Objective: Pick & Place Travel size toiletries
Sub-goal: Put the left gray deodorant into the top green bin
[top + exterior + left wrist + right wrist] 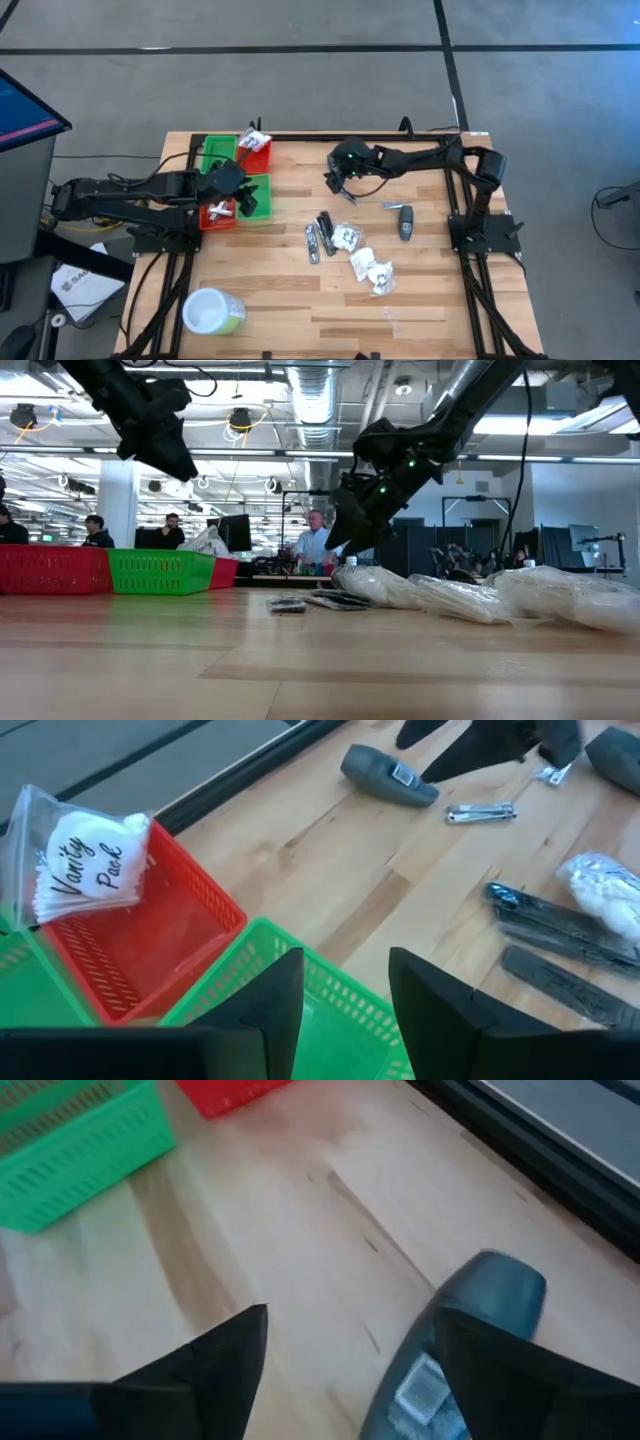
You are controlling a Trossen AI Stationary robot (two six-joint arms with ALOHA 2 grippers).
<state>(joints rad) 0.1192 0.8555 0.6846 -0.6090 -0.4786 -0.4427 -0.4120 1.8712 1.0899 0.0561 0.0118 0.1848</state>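
Beneath my right tool [345, 1370], a dark grey oval mini bottle [470, 1350] lies on the wooden tabletop [300, 1230], its long axis running forward past one finger. I read those jaws as spread wide, gripping nothing. Smooth plastic, rounded body. My left tool [345, 1010] hovers partly open and empty over the meshed green bin [330, 1010], farther off.

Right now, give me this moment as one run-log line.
left gripper: open, empty, above green bin | right gripper: open, beside dark grey bottle | white packets: on table
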